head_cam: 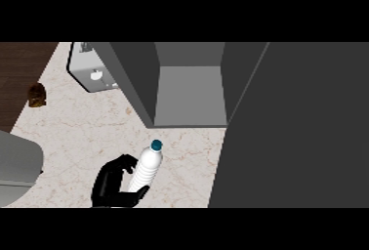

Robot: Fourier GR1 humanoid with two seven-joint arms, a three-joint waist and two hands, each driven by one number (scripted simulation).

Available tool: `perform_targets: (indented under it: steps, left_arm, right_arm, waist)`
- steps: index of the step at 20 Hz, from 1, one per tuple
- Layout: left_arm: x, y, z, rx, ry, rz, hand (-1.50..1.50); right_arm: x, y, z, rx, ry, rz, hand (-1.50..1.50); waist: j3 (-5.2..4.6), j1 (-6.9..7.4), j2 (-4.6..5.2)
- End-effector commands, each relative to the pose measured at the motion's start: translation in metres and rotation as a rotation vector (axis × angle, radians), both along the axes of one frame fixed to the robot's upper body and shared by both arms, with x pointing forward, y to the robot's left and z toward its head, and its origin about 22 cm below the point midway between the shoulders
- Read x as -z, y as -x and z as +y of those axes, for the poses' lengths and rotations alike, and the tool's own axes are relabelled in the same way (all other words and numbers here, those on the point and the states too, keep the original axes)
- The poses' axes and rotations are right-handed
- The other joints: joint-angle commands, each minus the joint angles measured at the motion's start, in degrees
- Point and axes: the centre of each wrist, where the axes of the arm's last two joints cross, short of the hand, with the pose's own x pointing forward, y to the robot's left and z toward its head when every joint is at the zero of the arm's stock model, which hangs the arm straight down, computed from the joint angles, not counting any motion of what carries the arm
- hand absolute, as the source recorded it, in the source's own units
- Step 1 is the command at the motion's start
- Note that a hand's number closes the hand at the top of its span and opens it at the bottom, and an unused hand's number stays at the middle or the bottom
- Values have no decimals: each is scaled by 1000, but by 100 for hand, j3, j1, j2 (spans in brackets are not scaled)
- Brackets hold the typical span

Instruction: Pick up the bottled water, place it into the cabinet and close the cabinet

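Note:
The bottled water [149,166], a pale ribbed bottle with a blue cap [156,144], stands on end over the marble counter [79,132], below the cabinet's front edge. My left hand [110,184] is shut on it from the left, fingers [124,164] curled round its middle and thumb [139,193] at its base. Whether the base touches the counter cannot be told. The grey cabinet [189,93] stands open, showing a bare shelf. Its dark door [302,127] swings out and fills the right side. My right hand does not show.
A black-rimmed grey appliance [90,73] sits at the back left beside the cabinet's wall. A small brown object [36,94] lies at the counter's left edge by the dark floor. A large pale grey rounded shape [18,166] fills the lower left.

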Motion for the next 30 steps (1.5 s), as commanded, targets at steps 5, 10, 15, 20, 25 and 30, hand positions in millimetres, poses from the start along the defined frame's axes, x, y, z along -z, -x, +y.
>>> perform_targets:
  steps: [5,10,15,20,25,30]
  left_arm:
    - [-20,-54,-28,-17,-27,-71,150]
    - [-34,-84,-22,9,24,-99,150]
    - [-46,-99,-48,56,82,-108,150]
    - [-63,-105,-63,81,113,-89,150]
    - [-102,-130,-94,100,133,-96,150]
    - [-110,-134,-106,75,125,-99,150]
  right_arm:
    - [-17,23,-13,10,-56,-48,-150]
    - [-11,15,-30,36,-21,-69,-150]
    - [-16,18,-49,61,15,-59,-150]
    - [4,22,-66,95,9,-65,-150]
    - [1,7,-74,130,-5,-46,-150]
    - [9,-1,-80,101,-12,-50,-150]
  waist:
    - [-20,-68,20]
    - [-15,-39,26]
    - [-15,-98,20]
    - [-7,-110,-3]
    - [-9,-143,-8]
    - [-11,-248,9]
